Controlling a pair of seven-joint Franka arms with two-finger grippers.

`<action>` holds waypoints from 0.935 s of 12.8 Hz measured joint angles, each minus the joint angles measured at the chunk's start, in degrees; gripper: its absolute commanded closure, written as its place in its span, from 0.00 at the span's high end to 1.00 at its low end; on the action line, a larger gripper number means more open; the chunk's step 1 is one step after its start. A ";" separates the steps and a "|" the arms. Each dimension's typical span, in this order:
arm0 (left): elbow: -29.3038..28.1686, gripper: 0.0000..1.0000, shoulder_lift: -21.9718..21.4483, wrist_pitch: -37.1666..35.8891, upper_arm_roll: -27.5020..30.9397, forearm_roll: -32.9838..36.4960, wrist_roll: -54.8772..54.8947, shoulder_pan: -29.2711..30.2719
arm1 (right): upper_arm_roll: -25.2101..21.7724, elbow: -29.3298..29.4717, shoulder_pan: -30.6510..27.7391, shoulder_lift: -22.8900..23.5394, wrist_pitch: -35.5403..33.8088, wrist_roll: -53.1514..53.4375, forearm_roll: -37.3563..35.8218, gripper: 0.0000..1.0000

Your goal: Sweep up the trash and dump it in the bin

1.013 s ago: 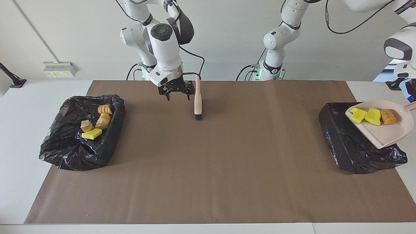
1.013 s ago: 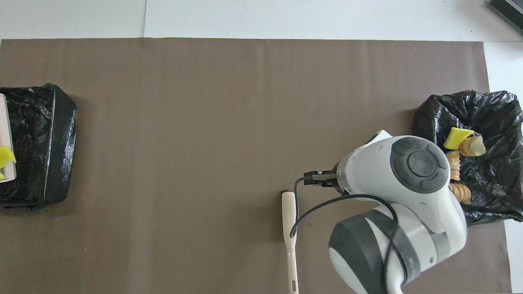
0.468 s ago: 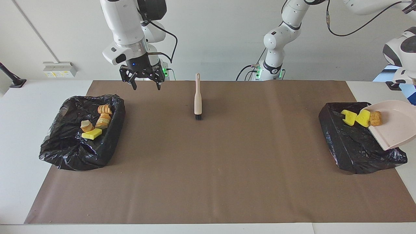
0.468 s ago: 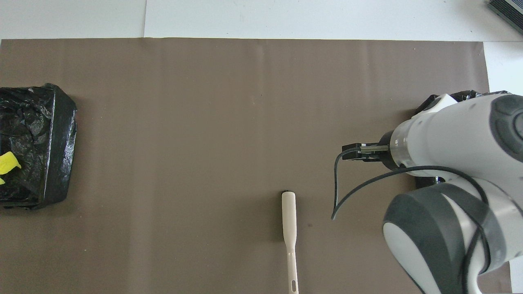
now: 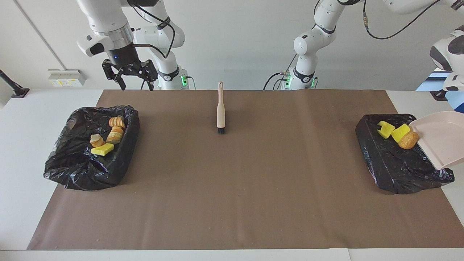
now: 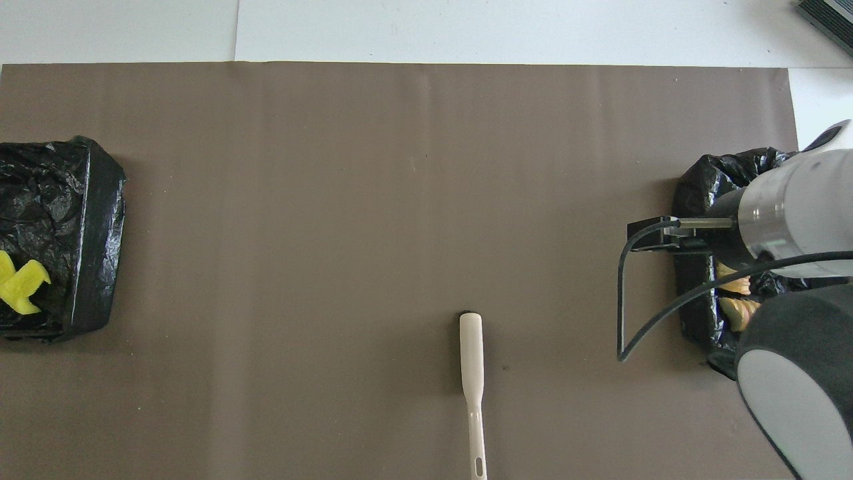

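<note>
Over bin (image 5: 395, 163) at left arm's end: dustpan (image 5: 440, 139) tilted, held by left hand out of view, grip unknown; trash (image 5: 398, 134) lies in bin at pan lip. Right hand (image 5: 132, 74) open, moves raised near other bin (image 5: 90, 148).

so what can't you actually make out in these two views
- Left gripper: outside both views; the facing view's edge cuts the pink dustpan before its handle.
- Bin at the left arm's end: cropped by the overhead view's edge, hiding the brown lump.
- Bin at the right arm's end: the right arm covers most of it from overhead.
</note>
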 measured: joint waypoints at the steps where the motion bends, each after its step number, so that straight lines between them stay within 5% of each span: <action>1: 0.79 0.00 0.00 -0.71 0.00 2.42 -1.09 -0.48 | -0.42 0.00 -0.16 0.02 -0.09 -0.02 -0.08 1.00; 8: 4.03 0.00 -0.25 -4.24 -0.17 9.77 -5.20 -1.76 | -7.51 -0.87 0.15 -0.18 -1.00 -0.78 -0.39 1.00; 12: 4.12 0.00 -0.34 -14.69 -0.96 -4.22 -6.06 -7.61 | -7.26 -0.94 0.74 -0.20 -0.40 -0.78 -0.39 1.00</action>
